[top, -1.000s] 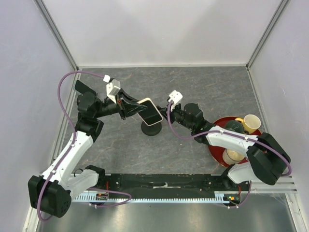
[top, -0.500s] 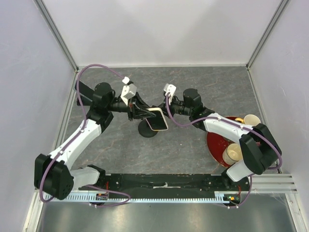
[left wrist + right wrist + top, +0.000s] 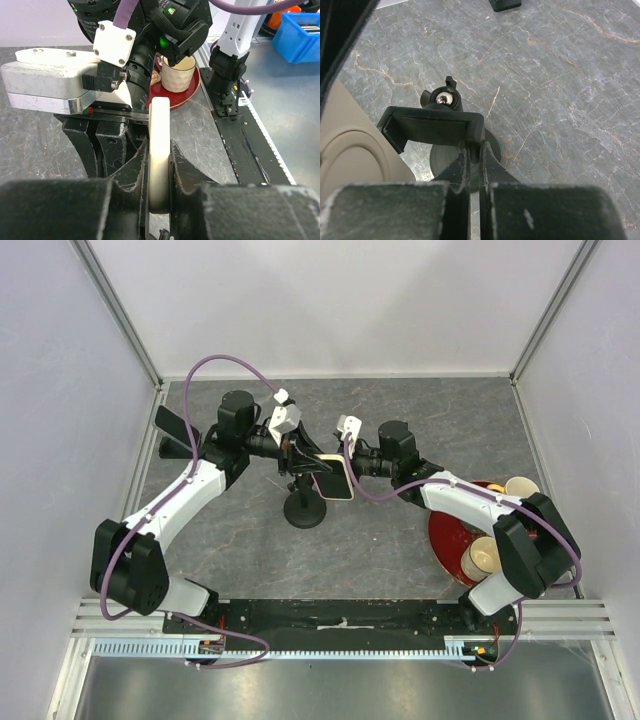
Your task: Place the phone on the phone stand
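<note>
The phone point(image 3: 332, 483) has a black screen and a pale pink rim. It is held tilted above the black phone stand, whose round base point(image 3: 305, 511) sits on the grey table. My left gripper point(image 3: 312, 470) is shut on the phone, which shows edge-on between the fingers in the left wrist view point(image 3: 159, 145). My right gripper point(image 3: 338, 464) reaches in from the right. In the right wrist view it point(image 3: 475, 150) is shut on the side lip of the stand's cradle point(image 3: 432, 127). The phone's pink back point(image 3: 350, 165) is beside the cradle at the left.
A red plate point(image 3: 445, 540) with cups point(image 3: 483, 557) stands at the right, and another cup point(image 3: 520, 487) is at its far edge. A small black block point(image 3: 172, 430) lies at the left edge. White walls enclose the table on three sides.
My left gripper has carried the phone right and down, to just above the stand. My right gripper has stayed at the stand's cradle.
</note>
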Controlling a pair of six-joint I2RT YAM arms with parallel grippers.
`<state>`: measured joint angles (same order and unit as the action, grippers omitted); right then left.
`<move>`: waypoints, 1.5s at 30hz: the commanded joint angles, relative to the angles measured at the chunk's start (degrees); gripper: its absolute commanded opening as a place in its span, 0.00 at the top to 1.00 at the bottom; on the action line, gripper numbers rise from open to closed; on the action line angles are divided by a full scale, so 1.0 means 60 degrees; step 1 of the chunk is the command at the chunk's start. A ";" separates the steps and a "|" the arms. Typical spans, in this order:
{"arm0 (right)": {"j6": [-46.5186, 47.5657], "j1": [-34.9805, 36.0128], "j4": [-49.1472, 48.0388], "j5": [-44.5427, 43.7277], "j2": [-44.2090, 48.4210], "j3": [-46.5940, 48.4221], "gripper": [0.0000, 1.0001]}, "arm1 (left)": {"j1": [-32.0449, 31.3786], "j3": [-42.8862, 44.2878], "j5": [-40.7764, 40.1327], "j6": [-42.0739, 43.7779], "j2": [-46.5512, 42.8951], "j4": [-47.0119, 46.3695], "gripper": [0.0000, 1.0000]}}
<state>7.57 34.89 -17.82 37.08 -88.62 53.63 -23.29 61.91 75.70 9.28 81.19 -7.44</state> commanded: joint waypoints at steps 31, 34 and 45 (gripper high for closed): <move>-0.3076 0.0889 -0.4893 -0.4972 0.1218 -0.2842 1.00 | -0.0892 -0.3242 -1.0118 -0.0167 -0.3861 -0.0153 0.98; -0.3166 0.2164 -0.5611 -0.7988 0.1849 -0.3516 1.00 | -0.2135 -0.3127 -1.4232 -0.0711 -0.4186 0.0609 0.98; -0.1602 0.5562 -0.7107 -1.2800 0.1470 -0.3490 1.00 | -0.3355 -0.2937 -2.0715 -0.2745 -0.2415 0.0902 0.98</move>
<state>-2.26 59.68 -48.14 -31.55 -79.57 30.76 -48.16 45.58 -10.09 -5.85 61.63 -1.96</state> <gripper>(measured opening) 0.029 0.187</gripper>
